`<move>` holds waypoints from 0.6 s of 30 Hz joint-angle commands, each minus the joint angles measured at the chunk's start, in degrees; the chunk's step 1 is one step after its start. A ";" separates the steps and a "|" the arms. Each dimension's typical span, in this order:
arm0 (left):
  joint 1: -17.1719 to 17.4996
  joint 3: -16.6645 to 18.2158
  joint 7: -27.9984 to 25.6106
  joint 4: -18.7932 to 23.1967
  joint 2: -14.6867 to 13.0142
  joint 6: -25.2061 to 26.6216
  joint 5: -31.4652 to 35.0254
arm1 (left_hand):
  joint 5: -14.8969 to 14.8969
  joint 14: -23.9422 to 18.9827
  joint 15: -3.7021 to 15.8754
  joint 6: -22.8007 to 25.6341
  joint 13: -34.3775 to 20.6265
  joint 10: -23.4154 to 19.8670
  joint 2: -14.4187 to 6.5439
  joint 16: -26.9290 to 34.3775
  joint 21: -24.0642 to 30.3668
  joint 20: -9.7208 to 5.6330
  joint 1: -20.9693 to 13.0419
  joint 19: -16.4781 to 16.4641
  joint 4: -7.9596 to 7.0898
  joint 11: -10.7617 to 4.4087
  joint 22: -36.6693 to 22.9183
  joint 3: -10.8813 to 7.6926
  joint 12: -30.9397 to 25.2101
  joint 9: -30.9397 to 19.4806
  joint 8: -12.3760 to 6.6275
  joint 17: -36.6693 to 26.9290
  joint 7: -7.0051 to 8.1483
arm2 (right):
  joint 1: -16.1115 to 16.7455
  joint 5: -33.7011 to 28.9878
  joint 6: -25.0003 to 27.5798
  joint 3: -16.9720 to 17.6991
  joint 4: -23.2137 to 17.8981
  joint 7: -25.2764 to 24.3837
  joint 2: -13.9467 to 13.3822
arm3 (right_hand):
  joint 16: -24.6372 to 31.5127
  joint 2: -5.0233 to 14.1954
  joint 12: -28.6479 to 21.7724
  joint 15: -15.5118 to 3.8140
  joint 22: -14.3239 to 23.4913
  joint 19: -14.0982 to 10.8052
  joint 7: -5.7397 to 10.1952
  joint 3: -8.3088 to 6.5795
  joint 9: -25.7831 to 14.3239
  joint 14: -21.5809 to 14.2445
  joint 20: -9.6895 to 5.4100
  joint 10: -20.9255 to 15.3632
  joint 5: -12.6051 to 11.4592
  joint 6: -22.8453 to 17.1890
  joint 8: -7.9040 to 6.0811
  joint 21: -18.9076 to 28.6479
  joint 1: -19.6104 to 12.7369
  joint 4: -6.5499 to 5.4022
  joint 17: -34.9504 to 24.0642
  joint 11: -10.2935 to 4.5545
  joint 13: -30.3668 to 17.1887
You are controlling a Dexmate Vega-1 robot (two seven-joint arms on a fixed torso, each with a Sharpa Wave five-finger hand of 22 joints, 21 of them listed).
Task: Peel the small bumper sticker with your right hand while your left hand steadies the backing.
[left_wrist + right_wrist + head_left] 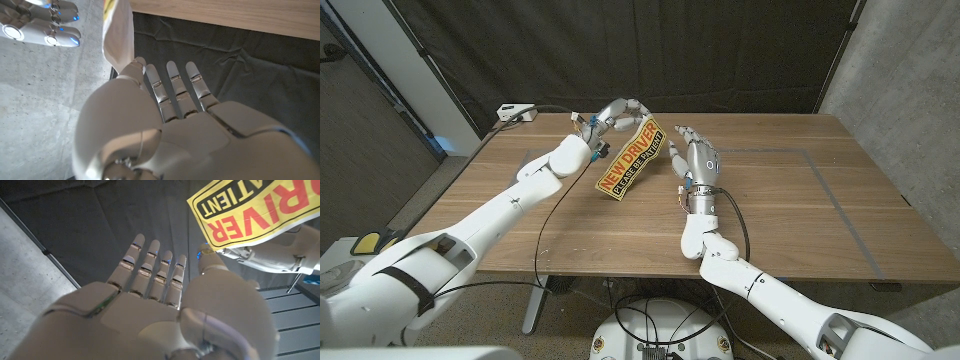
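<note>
My left hand [615,118] holds up a yellow bumper sticker [630,158] reading NEW DRIVER PLEASE BE PATIENT by its upper end, and the sheet hangs tilted above the wooden table [770,210]. In the left wrist view the thumb of my left hand [165,125] presses the white backing [117,35] while the other fingers reach straight out. My right hand [695,155] stands upright just right of the sticker, fingers extended. In the right wrist view the thumb tip of my right hand [165,310] sits at the sticker's [250,215] lower corner; I cannot tell whether it touches.
A small white device [515,113] with a black cable lies at the table's back left corner. Thin grey tape lines [820,180] mark a rectangle on the tabletop. A dark curtain hangs behind the table.
</note>
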State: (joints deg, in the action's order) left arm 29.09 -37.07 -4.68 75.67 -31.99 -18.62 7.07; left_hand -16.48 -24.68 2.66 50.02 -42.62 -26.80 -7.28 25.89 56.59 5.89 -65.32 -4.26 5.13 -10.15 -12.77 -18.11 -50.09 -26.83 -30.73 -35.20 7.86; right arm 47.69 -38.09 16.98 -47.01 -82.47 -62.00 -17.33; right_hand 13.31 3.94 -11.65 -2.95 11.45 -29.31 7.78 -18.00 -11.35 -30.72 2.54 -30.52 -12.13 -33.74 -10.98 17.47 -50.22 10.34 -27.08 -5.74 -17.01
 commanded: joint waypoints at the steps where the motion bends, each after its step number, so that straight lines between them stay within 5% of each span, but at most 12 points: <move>1: -2.82 -2.47 5.38 4.31 -1.64 3.65 3.48 | -0.70 0.06 6.04 -0.21 -0.43 0.14 0.20 -0.28 0.34 0.19 0.44 0.53 -0.10 -0.08 0.09 0.26 -0.46 -0.62 -0.63 -0.36 -0.01 | -1.63 -3.10 6.67 -3.19 0.48 -0.88 -0.48 | -0.18 -0.71 0.05 -8.08 -0.04 -0.27 0.25 -0.24 -0.06 0.23 -0.39 0.22 -0.47 0.46 0.03 0.40 -0.13 -0.50 -0.11 -0.25 -0.19; 6: -3.58 -3.57 7.46 6.41 -2.24 5.67 5.60 | -1.19 -0.05 6.09 -0.20 -0.75 0.38 0.26 -0.52 0.49 0.14 0.42 0.64 -0.15 -0.11 0.18 0.43 -0.52 -1.18 -1.10 -0.53 0.04 | -2.27 -3.85 7.93 -3.97 0.87 -1.28 -0.73 | -0.22 -0.71 0.03 -8.14 -0.05 -0.27 0.44 -0.36 -0.06 0.27 -0.41 0.26 -0.60 0.66 0.01 0.40 -0.25 -0.56 -0.10 -0.38 -0.20; 12: -4.14 -4.53 9.02 7.81 -2.24 7.48 7.26 | -1.73 0.02 6.04 -0.33 -1.09 0.49 0.34 -0.87 0.68 0.09 0.40 0.77 -0.20 -0.16 0.28 0.64 -0.64 -1.82 -1.58 -0.71 0.13 | -2.77 -4.62 9.59 -4.73 1.39 -1.78 -0.83 | -0.20 -0.84 -0.03 -8.38 -0.10 -0.28 2.81 -0.77 -0.04 0.13 -0.37 0.41 -0.97 1.53 0.05 0.40 -0.86 -0.58 -0.09 -0.80 -0.26; 18: -4.82 -5.56 10.32 8.25 -1.75 8.79 8.49 | -2.18 0.09 6.06 -0.40 -1.36 0.66 0.47 -1.17 0.82 0.00 0.36 0.91 -0.21 -0.15 0.36 0.83 -0.70 -2.31 -1.96 -0.86 0.07 | -1.92 -6.47 8.74 -3.09 1.99 -2.00 -0.08 | -0.39 -1.16 -0.02 -8.48 -0.13 -0.32 1.94 -1.00 0.00 0.36 -0.35 0.81 -1.26 4.35 0.71 0.41 -0.91 -0.84 -0.04 -0.99 -0.32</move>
State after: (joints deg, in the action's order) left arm 25.63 -40.72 2.86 81.89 -33.84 -12.54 12.96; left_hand -18.23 -24.68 2.65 50.02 -43.68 -26.49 -6.96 24.97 57.04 5.82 -65.02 -3.75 4.92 -10.46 -12.32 -17.52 -50.53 -28.79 -32.22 -35.73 7.87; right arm 45.53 -41.93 24.70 -50.78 -81.46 -63.33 -17.97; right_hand 13.31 3.18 -11.65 -2.95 11.18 -29.32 9.96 -18.68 -11.18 -30.72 2.55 -29.81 -13.02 -30.39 -10.51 17.47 -50.98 9.67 -27.09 -6.47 -17.17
